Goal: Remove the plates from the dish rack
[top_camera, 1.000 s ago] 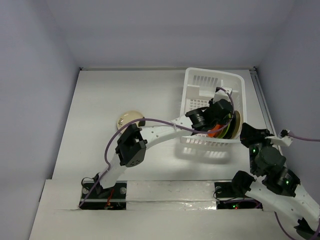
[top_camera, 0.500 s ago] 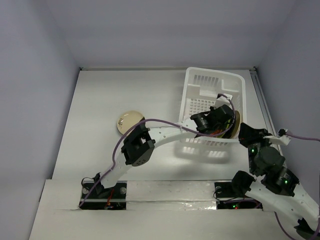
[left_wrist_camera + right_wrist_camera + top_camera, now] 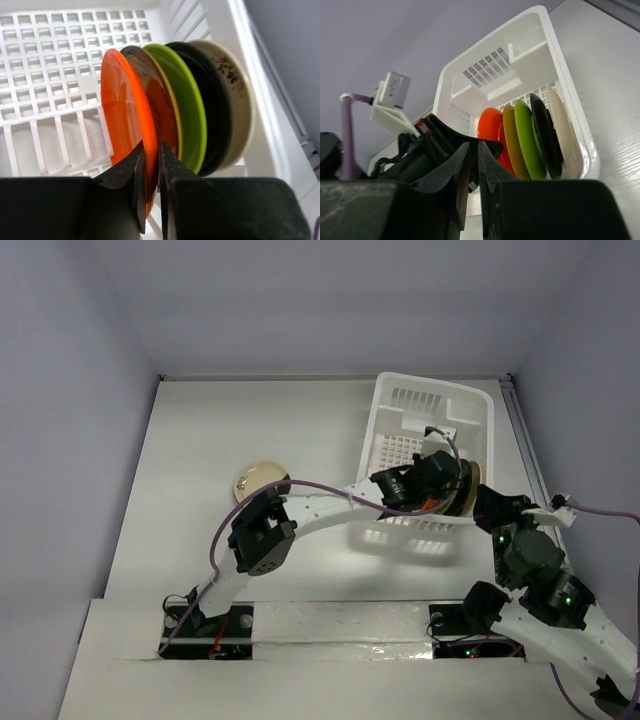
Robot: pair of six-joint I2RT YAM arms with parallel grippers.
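Swung slightly rightward at its far end since half a second ago, the dish rack (image 3: 432,392) sits skewed, with a lone beige plate (image 3: 258,480) lying flat on the table (image 3: 200,430) well to the rack's left. In the rack's near right corner the left gripper (image 3: 150,150) pinches the rim of the orange plate (image 3: 120,110). It is the leftmost of five standing on edge, with bare grid floor (image 3: 50,60) to their left and the last plate close against the rack's right wall. Just outside that corner, the right gripper (image 3: 474,150) is pressed together on nothing.

Left arm (image 3: 262,538) elbow back leftward after a rightward swing; dish rack (image 3: 440,390) far end slightly farther right.
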